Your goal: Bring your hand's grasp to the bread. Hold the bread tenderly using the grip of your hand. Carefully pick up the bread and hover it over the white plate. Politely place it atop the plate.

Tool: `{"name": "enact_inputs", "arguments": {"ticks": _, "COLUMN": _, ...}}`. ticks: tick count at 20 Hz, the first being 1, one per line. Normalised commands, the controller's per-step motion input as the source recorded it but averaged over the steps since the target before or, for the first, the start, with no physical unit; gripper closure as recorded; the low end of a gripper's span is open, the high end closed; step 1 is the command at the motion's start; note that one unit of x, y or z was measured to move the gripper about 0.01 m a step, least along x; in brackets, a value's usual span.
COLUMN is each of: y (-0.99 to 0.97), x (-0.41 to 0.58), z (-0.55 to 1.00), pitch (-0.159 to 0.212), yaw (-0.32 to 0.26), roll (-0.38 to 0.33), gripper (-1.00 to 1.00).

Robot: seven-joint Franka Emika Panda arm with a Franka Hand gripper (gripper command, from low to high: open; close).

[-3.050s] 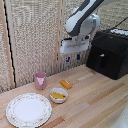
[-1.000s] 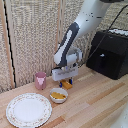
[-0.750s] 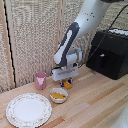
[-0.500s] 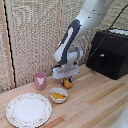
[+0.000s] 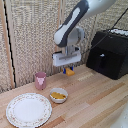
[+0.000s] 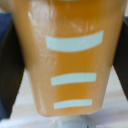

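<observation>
Our pincer [image 5: 69,69] is closed on the bread [image 5: 69,71], which hangs a hand's width above the worktop [image 5: 95,95], well apart from the white plate [image 5: 28,110]. We judge the slab light, stiff and smooth; holding its two long edges suits it.

Bread [image 6: 67,55] fills wrist view, blurred, top cut by frame edge. Fingers [image 6: 11,65] blurred dark shapes at frame sides. Exterior view: bread [image 5: 69,71] mostly visible under hand [image 5: 67,59].

Two cameras, one far, one very near.
The exterior view faced the table [image 5: 95,95] from its front, slightly above; the wrist view sat close against the bread [image 6: 67,55], which both shared.
</observation>
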Motion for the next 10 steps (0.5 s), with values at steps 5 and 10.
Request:
{"name": "enact_inputs", "arguments": {"ticks": 5, "y": 0.78, "x": 0.020, "z": 0.82, "pitch": 0.061, "yaw": 0.026, "roll": 0.006, "gripper": 1.00}}
{"name": "enact_inputs", "arguments": {"ticks": 10, "y": 0.91, "x": 0.130, "z": 0.45, "pitch": 0.013, "yaw": 0.001, "roll": -0.002, "gripper": 1.00}}
